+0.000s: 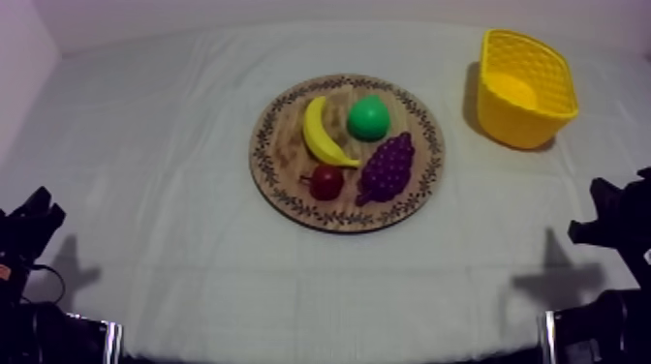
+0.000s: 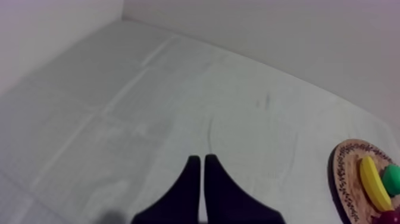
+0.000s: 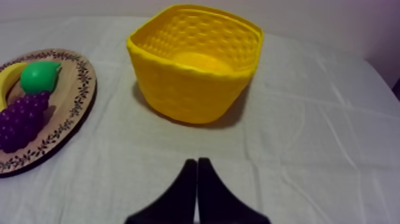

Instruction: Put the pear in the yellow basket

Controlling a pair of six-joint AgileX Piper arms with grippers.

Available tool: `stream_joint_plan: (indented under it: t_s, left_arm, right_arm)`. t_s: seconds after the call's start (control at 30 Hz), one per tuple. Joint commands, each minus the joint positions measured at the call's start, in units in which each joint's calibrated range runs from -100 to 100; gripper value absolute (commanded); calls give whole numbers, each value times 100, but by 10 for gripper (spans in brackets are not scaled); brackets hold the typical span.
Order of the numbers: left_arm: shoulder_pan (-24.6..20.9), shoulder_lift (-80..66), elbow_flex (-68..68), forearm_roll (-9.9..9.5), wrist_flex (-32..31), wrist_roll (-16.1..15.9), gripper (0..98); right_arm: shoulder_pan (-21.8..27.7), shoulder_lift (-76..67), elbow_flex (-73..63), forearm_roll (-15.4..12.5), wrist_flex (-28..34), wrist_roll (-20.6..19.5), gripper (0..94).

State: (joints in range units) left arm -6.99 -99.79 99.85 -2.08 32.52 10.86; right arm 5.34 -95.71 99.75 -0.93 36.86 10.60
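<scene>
Pear [image 1: 368, 118] on board [image 1: 281, 147], narrow end toward basket [image 1: 528, 124], axis hard to judge; left tool [image 2: 199, 159] and right tool [image 3: 193, 162] closed, empty.

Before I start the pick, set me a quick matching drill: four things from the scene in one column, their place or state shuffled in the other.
Things:
1. pear
2. bunch of grapes
3. yellow basket
4. left gripper

Places and states:
a. shut, over bare cloth
b. green, on the wooden board beside the banana
c. off the board, on the cloth, nothing in it
d. purple, on the board next to the small red fruit

Pairs: 1-b, 2-d, 3-c, 4-a.
</scene>
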Motion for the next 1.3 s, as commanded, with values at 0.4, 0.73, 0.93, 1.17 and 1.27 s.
stream_joint_plan:
  t_s: [0.4,0.73,0.93,1.17,1.27]
  left_arm:
    - [1,-4,4,0,-2,1,1]
    - [1,-4,4,0,-2,-3,1]
    - [1,-4,4,0,-2,-4,1]
    - [1,-4,4,0,-2,1,1]
    - [1,-4,4,0,-2,1,1]
  right_arm:
    - [2,-5,3,-1,125,-151,5]
    - [17,136,-120,605,195,-743,100]
    - [-649,1268,-1388,1203,395,-1291,119]
    - [-1836,2824,-3753,1663,1266,-2038,106]
    - [-2453,3453,-4665,1912,1721,-2409,107]
